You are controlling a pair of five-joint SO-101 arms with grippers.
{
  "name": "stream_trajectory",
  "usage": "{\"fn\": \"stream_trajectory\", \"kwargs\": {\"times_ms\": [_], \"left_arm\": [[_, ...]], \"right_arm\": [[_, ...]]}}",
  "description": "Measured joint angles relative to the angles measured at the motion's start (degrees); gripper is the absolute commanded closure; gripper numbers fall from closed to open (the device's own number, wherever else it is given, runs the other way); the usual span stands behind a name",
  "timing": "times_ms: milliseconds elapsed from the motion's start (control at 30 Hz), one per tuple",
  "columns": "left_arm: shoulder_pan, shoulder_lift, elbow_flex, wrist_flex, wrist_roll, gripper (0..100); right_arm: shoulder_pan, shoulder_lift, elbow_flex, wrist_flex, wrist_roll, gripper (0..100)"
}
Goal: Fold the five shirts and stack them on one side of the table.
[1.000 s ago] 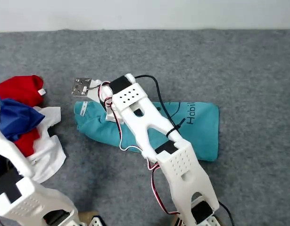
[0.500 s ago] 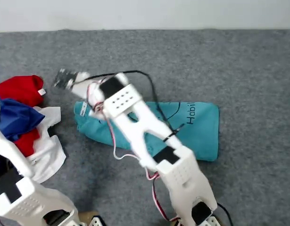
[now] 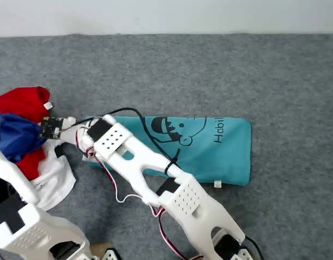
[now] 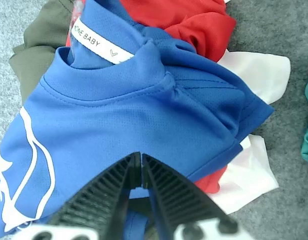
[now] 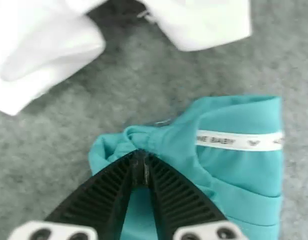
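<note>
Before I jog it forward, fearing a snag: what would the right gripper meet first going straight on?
The bunched teal cotton shirt, pinched at the right gripper's tips; beyond it grey carpet, then probably the crumpled white shirt.

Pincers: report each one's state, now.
Left pincer: closed over the blue shirt; it holds nothing.
Right pincer: closed, pinching a bunched edge of the teal shirt.

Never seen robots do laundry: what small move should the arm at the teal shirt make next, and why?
Probably lift that pinch slightly and carry it toward the opposite hem. The right gripper looks shut on bunched fabric at the collar end of the teal shirt, which lies folded lengthwise into a long strip, not yet folded end to end.
</note>
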Motion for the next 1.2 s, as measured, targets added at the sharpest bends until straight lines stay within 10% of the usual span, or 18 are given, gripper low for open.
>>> {"fn": "stream_trajectory", "kwargs": {"times_ms": [1200], "left_arm": [[0.0, 0.0, 0.0, 0.0, 0.0, 98]], "right_arm": [[15.2, 7.0, -21.7, 12.0, -0.2, 98.8]]}}
